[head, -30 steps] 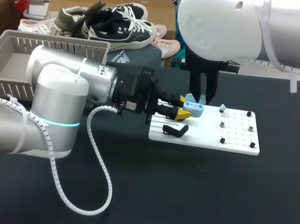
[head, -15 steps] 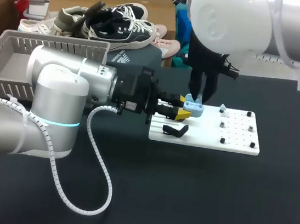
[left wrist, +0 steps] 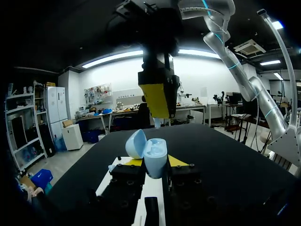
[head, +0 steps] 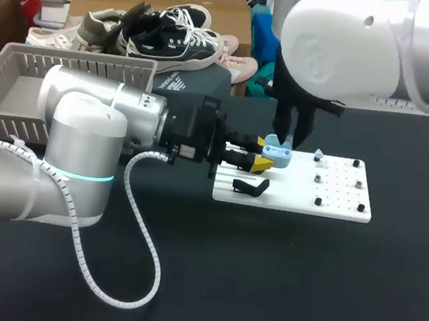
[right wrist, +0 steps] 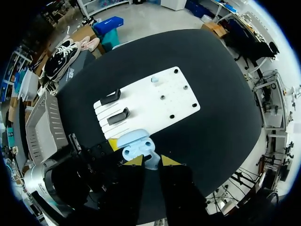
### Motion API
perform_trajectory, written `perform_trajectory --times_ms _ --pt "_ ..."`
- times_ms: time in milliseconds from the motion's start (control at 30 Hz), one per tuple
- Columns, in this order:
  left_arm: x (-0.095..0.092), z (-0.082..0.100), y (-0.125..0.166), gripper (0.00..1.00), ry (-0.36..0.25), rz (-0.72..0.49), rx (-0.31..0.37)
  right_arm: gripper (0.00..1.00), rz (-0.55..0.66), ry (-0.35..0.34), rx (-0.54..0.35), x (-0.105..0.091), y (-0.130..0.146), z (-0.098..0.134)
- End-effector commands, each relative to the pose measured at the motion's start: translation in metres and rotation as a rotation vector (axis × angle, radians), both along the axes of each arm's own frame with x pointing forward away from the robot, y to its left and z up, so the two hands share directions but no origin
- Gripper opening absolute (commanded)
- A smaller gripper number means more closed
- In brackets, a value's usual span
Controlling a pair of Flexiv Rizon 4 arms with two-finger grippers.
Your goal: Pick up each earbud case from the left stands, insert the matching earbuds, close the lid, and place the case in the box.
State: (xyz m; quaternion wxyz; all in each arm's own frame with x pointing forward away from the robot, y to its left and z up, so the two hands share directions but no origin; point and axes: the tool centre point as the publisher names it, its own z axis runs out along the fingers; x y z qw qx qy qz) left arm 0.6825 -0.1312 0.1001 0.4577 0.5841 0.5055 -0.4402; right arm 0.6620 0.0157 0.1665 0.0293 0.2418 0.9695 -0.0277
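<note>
1. The pale-blue plastic earbud case [head: 278, 152], rounded lid swung open, is gripped from both sides by the yellow-tipped fingers of the left gripper [head: 263, 154]. It is held just above the left end of the white perforated board [head: 305, 196].
2. The right gripper [head: 290, 136] hangs straight above the open case with its fingers drawn close together. They pinch what looks like a small pale-blue earbud [right wrist: 151, 163] just over the case's cavity.
3. In the left wrist view, the case stands upright between the left fingertips, and the right gripper's yellow tip is directly over it.
4. A black curved stand [head: 250, 187] lies on the board's left part, just beside the left gripper. The right wrist view shows a second black stand [right wrist: 110, 97] near it.
5. Another pale-blue earbud [head: 318, 154] rests on the board's far edge, apart from the case, among small black pegs [head: 318, 201].
6. The board lies on the black table [head: 277, 287]. A grey slatted plastic basket [head: 20, 72] sits at the table's far left, behind the left arm.
</note>
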Motion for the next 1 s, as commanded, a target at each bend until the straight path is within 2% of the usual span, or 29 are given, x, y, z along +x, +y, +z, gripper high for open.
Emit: perform_trajectory --times_ms 33,333,667,1000 --pt "-0.001 -0.001 0.0 0.0 -0.002 0.004 -0.001 0.0 0.004 -0.036 -0.022 -0.009 0.001 -0.003" --pt "-0.001 -0.001 0.0 0.0 -0.002 0.004 -0.001 0.0 0.011 -0.044 -0.037 -0.006 0.002 -0.006" --pt "-0.001 -0.001 0.0 0.0 -0.002 0.004 -0.001 0.0 0.017 -0.05 -0.1 0.001 0.005 -0.011" --pt "-0.001 -0.001 0.0 0.0 -0.002 0.004 -0.001 0.0 0.013 -0.038 -0.095 0.007 0.002 -0.015"
